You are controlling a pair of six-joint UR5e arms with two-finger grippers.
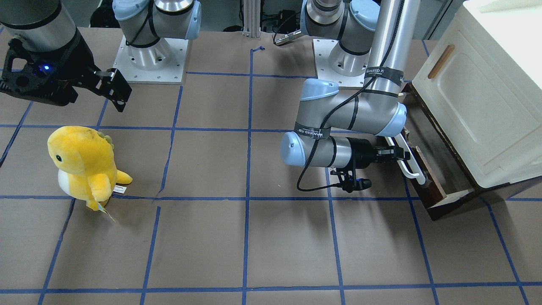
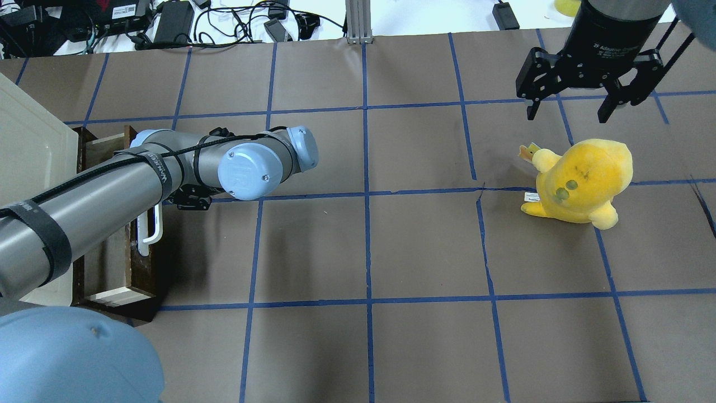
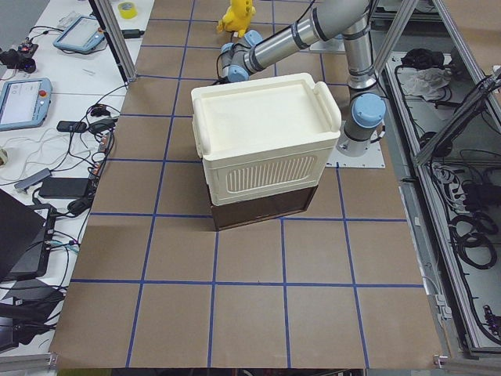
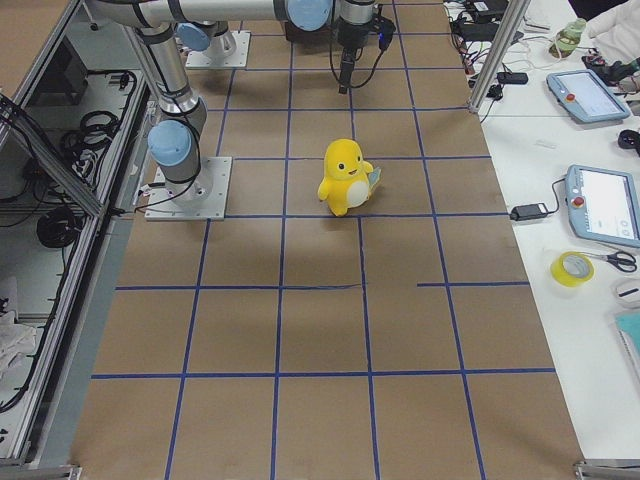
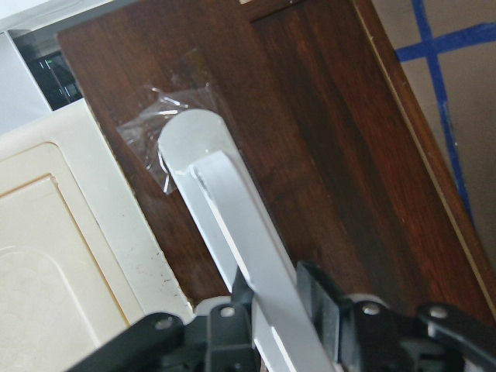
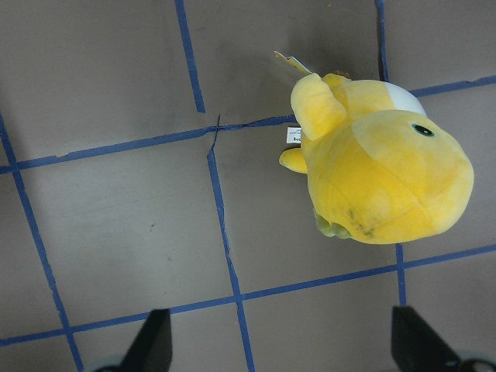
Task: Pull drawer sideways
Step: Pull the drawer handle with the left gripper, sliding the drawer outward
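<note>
The drawer [image 1: 430, 180] has a dark-brown wooden front and a long white bar handle [image 1: 407, 157]. It stands partly pulled out from under a cream cabinet [image 1: 478, 97]. My left gripper [image 1: 400, 154] is shut on the white handle, a finger on each side. The left wrist view shows the handle [image 5: 232, 209] running between the fingers [image 5: 318, 298] against the brown front [image 5: 325, 155]. In the overhead view my left arm hides most of that gripper above the drawer [image 2: 142, 274]. My right gripper [image 2: 576, 109] is open and empty, in the air far from the drawer.
A yellow plush toy [image 1: 84, 163] stands on the brown table near the right gripper and shows below it in the right wrist view [image 6: 380, 178]. The cabinet door has a small tan handle [image 1: 440, 61]. Blue tape lines grid the table.
</note>
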